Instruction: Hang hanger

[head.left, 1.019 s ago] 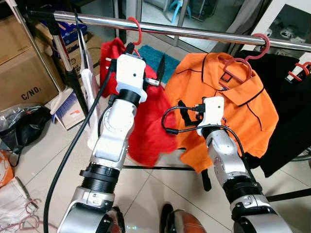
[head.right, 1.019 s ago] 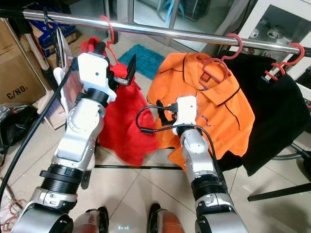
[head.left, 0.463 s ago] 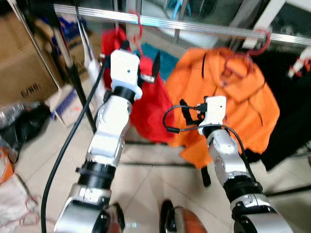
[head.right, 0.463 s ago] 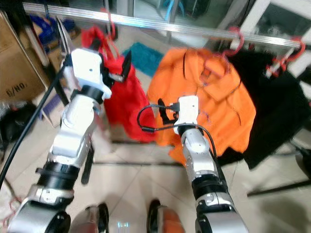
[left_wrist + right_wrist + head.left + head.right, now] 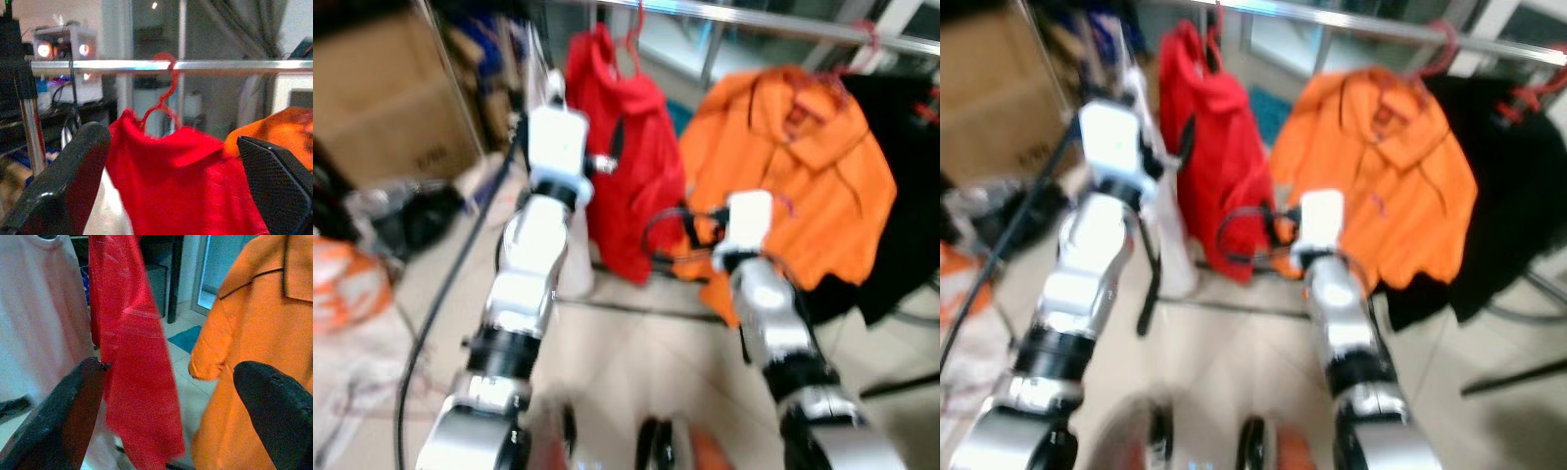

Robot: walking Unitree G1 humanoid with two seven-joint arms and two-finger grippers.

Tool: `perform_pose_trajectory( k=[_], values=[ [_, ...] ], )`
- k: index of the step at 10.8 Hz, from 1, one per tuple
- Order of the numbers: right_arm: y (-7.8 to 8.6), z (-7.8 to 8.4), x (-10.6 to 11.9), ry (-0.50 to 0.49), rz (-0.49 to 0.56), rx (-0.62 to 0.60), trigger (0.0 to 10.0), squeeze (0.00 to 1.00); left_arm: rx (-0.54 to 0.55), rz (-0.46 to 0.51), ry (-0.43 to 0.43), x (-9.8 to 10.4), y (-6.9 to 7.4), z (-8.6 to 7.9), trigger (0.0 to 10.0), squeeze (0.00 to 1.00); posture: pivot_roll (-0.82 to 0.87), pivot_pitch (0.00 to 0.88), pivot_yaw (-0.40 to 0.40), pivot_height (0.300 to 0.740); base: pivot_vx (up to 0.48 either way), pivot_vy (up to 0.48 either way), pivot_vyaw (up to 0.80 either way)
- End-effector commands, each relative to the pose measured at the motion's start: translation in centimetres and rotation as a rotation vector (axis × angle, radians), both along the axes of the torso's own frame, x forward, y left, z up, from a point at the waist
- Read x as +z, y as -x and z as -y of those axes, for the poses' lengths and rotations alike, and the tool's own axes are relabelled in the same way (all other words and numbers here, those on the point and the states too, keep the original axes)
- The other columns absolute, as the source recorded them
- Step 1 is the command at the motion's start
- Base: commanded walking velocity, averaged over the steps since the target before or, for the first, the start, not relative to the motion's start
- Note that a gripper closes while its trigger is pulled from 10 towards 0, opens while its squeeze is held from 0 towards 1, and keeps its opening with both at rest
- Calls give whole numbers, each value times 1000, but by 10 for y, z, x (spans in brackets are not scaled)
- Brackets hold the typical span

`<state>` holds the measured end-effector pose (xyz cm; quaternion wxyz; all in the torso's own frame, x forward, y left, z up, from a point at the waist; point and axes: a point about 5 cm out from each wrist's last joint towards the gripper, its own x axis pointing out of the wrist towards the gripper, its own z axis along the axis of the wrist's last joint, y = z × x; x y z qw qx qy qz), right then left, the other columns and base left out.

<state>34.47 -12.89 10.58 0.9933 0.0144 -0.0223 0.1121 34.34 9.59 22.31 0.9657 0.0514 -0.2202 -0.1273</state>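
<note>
Since a second ago, left pincer (image 5: 171,196) has backed off, fingers spread, empty; thin red hanger (image 5: 164,93) with soft red shirt (image 5: 631,166) hangs on shiny metal rail (image 5: 234,64). Right pincer (image 5: 171,426) released too, near orange polo (image 5: 803,186).

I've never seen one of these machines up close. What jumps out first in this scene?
The bright clothes: a red garment hangs by a red hanger from a shiny metal rail, with an orange polo shirt beside it on the robot's right and a black garment beyond that. In front of them rise two silver arms; the left end effector is open and faces the red garment, and the right end effector is open too, before the red and orange clothes.
</note>
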Motion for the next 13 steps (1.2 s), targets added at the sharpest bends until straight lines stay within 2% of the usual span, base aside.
perform_pose_trajectory(
  k=[1, 3, 4, 5, 6, 7, 8, 10, 12, 13],
  values=[
    [2, 6, -3, -11, -6, -23, 10000, 0, -17, -12, -1, -2, 0, 3, 10000, 224, -48, 145, -102, 740, -266, 0, 0],
    [2, 8, -4, -5, -8, -28, 10000, 0, -9, -34, 13, -6, -1, 1, 10000, 224, -49, 148, -100, 740, -131, 0, 0],
    [3, 9, -6, -3, -15, -40, 10000, 0, 89, -117, 108, -19, -6, -18, 10000, 157, -50, 151, -85, 740, 0, 0, 0],
    [4, 11, -10, -6, -23, -55, 10000, 0, 209, -212, 145, -42, -5, -43, 10000, 16, -53, 151, -76, 740, 0, 0, 0],
    [6, 13, -12, -6, -29, -65, 10000, 0, 281, -257, 149, -57, -1, -57, 10000, 0, -49, 152, -73, 740, 0, 0, 0],
    [7, 16, -16, 5, -33, -83, 10000, 0, 357, -337, 102, -84, 10, -71, 10000, 0, -47, 150, -68, 740, 0, 0, 0],
    [9, 21, -20, 10, -40, -113, 10000, 0, 391, -408, 59, -105, 21, -75, 10000, 0, -45, 146, -68, 740, 0, 0, 0],
    [12, 36, -28, 8, -56, -211, 10000, 0, 357, -443, 10, -123, 36, -69, 10000, 0, -43, 138, -76, 740, 0, 0, 0],
    [12, 41, -27, -51, -53, -246, 10000, 0, 352, -422, -23, -114, 28, -67, 10000, 0, -44, 145, -76, 740, 0, 0, 0],
    [11, 37, -29, -32, -64, -227, 10000, 0, 353, -429, 1, -114, 28, -69, 10000, 0, -42, 146, -75, 740, 0, 0, 0]
  ],
)
